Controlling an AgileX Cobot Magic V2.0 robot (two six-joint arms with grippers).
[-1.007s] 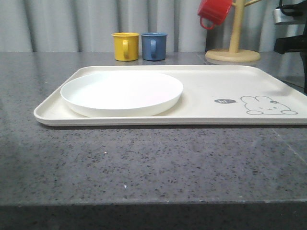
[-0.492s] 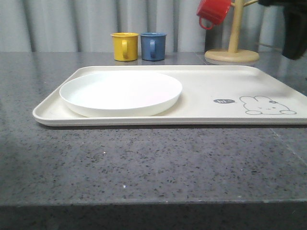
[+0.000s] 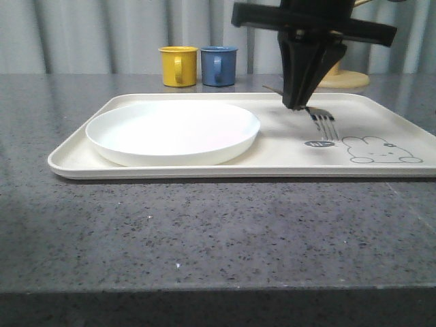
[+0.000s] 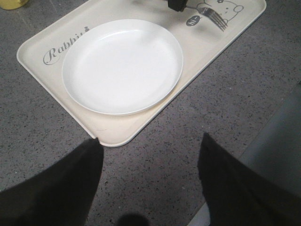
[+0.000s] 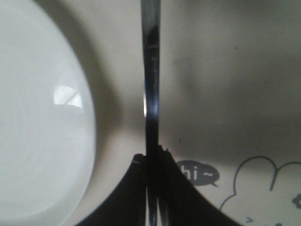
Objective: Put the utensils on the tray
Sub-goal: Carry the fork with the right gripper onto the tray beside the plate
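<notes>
A silver fork (image 3: pixel 321 120) hangs low over the cream tray (image 3: pixel 286 151), tines toward the front, just above the "hi" bubble. My right gripper (image 3: pixel 298 104) is shut on the fork's handle from above. In the right wrist view the fork (image 5: pixel 150 70) runs straight out from between the shut fingers (image 5: pixel 178 197) over the tray (image 5: pixel 225 70). My left gripper (image 4: pixel 149 141) is open over bare table beside the tray's (image 4: pixel 117 137) corner, holding nothing. In that view the fork's tines (image 4: pixel 215 19) lie by the bunny drawing. Other utensils are out of view.
A round white plate (image 3: pixel 174 131) takes up the tray's left half. Behind the tray stand a yellow mug (image 3: pixel 178 65) and a blue mug (image 3: pixel 218 65). A wooden stand's base (image 3: pixel 354 80) shows behind the right arm. The dark speckled table (image 3: pixel 204 231) stretches in front.
My right arm has swung in from the upper right with the fork and come up a little, over the tray's right half. Plate, tray and mugs have stayed put.
</notes>
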